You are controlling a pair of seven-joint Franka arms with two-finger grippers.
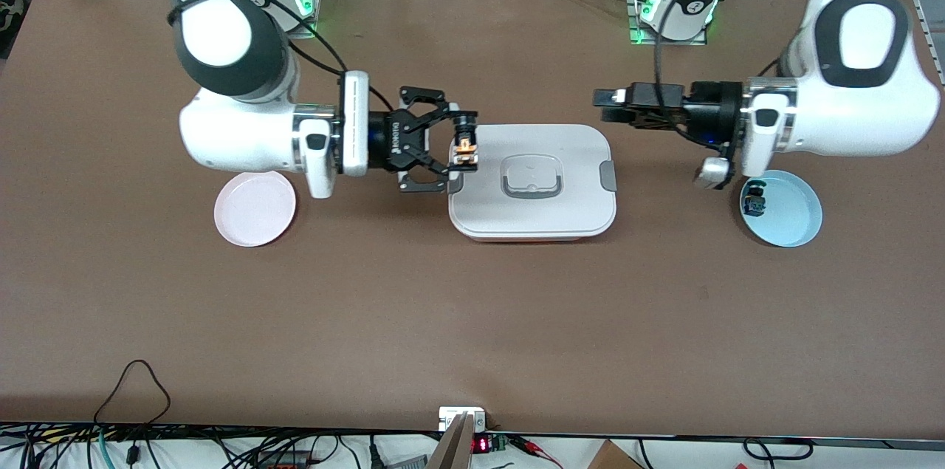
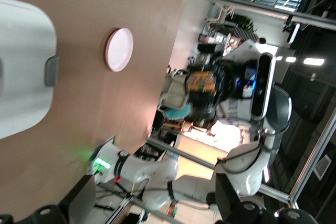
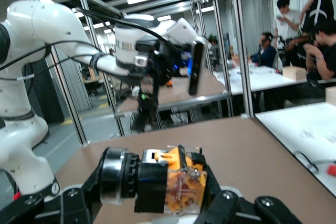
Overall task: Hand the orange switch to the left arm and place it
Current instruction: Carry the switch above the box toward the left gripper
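Observation:
My right gripper (image 1: 462,147) is shut on the orange switch (image 1: 464,149), holding it in the air over the edge of the box (image 1: 487,218) at the right arm's end. In the right wrist view the orange switch (image 3: 176,184) lies sideways between the black fingers, with its black button end beside its orange body. My left gripper (image 1: 607,105) hangs open and empty above the table, just off the box's corner toward the left arm's end, and points at the right gripper. The left wrist view shows the box (image 2: 21,66) and, farther off, the switch (image 2: 202,83).
A pink plate (image 1: 255,208) lies under the right arm. A light blue plate (image 1: 794,214) under the left arm holds a small blue-and-teal switch (image 1: 754,203). The box has grey side clips (image 1: 607,176) and a recessed handle (image 1: 531,179). Cables hang along the table edge nearest the front camera.

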